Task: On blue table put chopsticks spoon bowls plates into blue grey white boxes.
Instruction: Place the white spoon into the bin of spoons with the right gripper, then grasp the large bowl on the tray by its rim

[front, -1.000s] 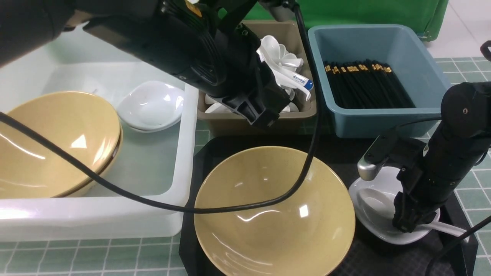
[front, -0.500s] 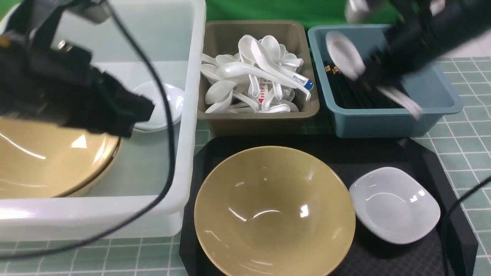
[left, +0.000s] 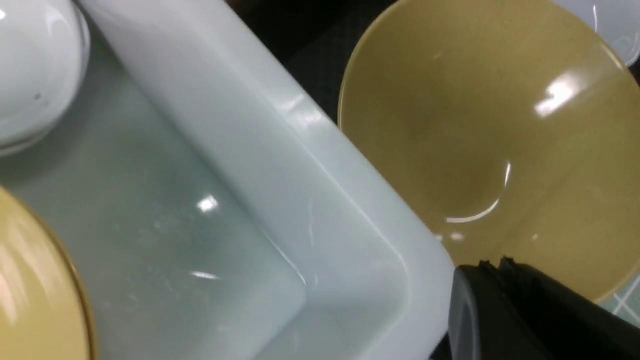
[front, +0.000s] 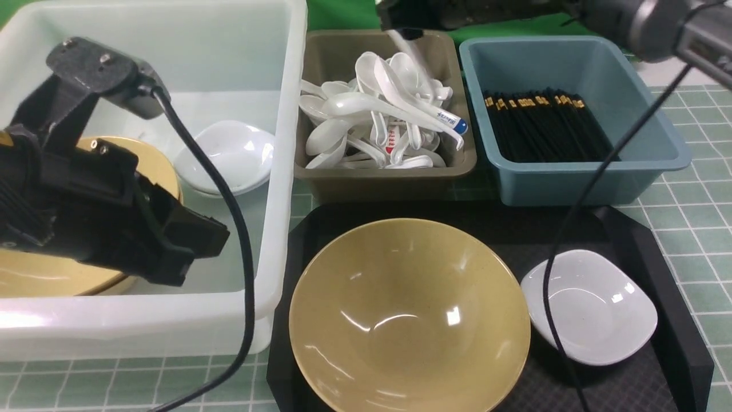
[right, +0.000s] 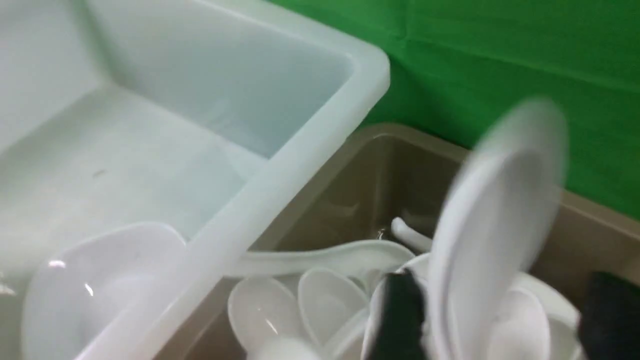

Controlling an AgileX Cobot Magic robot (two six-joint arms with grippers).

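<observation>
Blurred over the grey box [front: 320, 182], the spoon [right: 495, 215] runs steeply, handle sloping down, its upper part cut off in the front view, between the right pincer's [right: 505, 315] spread fingers, while the left pincer [front: 200, 252] is shut.

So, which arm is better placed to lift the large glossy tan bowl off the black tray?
Left, I'd say: its hand, though shut, is over the large translucent white box, close to the bowl. The right hand is above the olive-grey plastic box, farther off.
</observation>
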